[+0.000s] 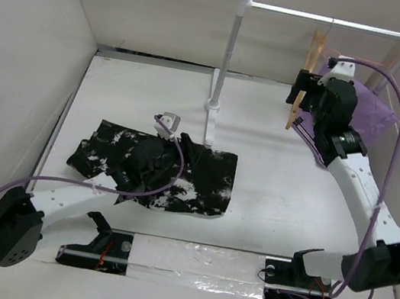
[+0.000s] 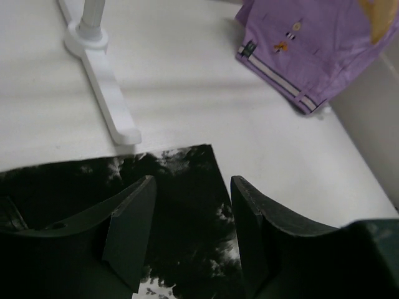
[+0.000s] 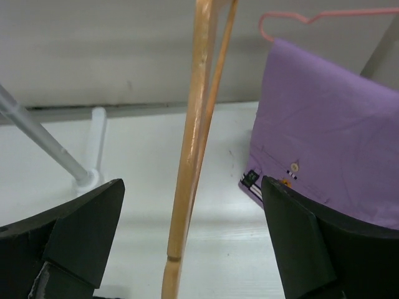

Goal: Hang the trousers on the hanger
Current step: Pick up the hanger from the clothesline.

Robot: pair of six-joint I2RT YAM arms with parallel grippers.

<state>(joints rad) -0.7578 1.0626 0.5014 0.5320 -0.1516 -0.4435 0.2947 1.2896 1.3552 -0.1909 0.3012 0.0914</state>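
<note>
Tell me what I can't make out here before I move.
Left wrist view: the trousers run off the bottom edge behind the left gripper; waistband and legs indistinguishable.
Right wrist view: the hanger is cut by top and bottom edges; hook unseen.
Top view: the right gripper covers the hanger's middle.

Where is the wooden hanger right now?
In the top view the hanger hangs from the rail at back right, just left of the purple cloth, with the open right gripper around it.
</note>
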